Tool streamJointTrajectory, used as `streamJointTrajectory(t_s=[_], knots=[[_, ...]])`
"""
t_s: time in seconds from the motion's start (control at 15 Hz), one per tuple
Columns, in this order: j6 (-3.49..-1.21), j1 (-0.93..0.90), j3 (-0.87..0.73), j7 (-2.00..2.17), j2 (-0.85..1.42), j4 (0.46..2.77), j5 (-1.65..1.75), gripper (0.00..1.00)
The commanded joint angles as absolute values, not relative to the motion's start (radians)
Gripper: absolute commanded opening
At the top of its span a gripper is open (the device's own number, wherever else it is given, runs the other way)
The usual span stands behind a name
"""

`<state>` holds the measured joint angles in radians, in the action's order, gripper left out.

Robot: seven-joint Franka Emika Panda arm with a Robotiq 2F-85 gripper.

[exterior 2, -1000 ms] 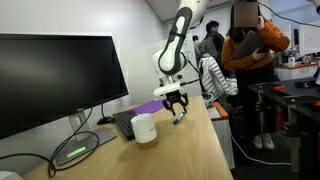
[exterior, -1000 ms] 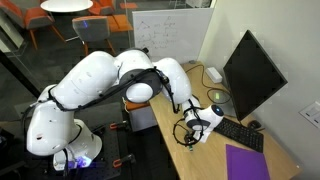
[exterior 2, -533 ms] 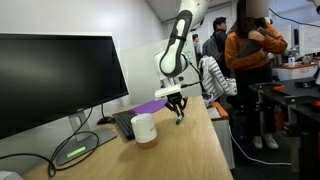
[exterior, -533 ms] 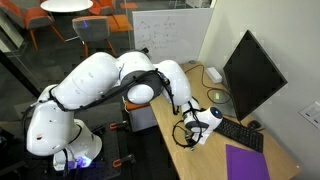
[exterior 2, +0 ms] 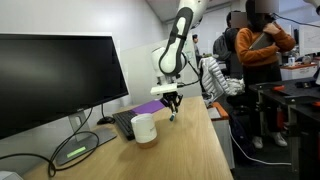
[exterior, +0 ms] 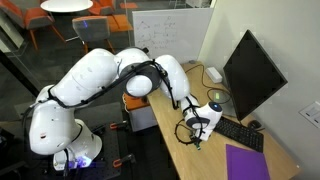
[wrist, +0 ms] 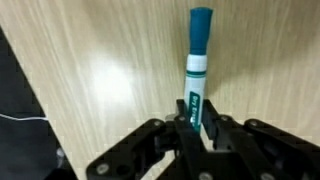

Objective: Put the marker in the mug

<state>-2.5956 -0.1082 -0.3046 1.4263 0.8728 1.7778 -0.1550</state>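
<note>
- The marker (wrist: 198,68) is shown in the wrist view clamped between the closed fingers of the gripper (wrist: 197,124), with its teal cap pointed down at the wooden desk (wrist: 90,70).
- In an exterior view the gripper (exterior 2: 170,100) is pictured over the desk with the marker (exterior 2: 172,114) hanging beneath it. It is near the white mug (exterior 2: 144,128) but not above it — the marker is outside the mug.
- The hold appears to be taken near the end opposite the cap. A quick sideways move could therefore make the long free end swing, pivot or slip out.
- The mug's rim could be struck by the low-hanging cap if the marker is not raised first — a light mug might then be tipped or shoved toward the keyboard (exterior 2: 122,122) behind it.
- If the marker is released off-centre, it could glance off the rim and roll away across the desk.
- The inside of the mug cannot be made out from these angles, though nothing is seen standing up out of it.
</note>
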Motion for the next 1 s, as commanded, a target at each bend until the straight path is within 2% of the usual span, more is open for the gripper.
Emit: streamJointTrajectory(t_s=[0.0,0.4,0.73,0.93], knots=[[-2.583,-0.285,-0.461,1.621,0.835,1.815,-0.043,0.05],[-2.402,-0.516,-0.627,1.960,0.803,1.774,0.270,0.05],[-2.210,-0.596,-0.586,2.199,0.771,1.711,0.523,0.05],[-2.116,-0.598,-0.505,2.264,0.752,1.676,0.643,0.05]])
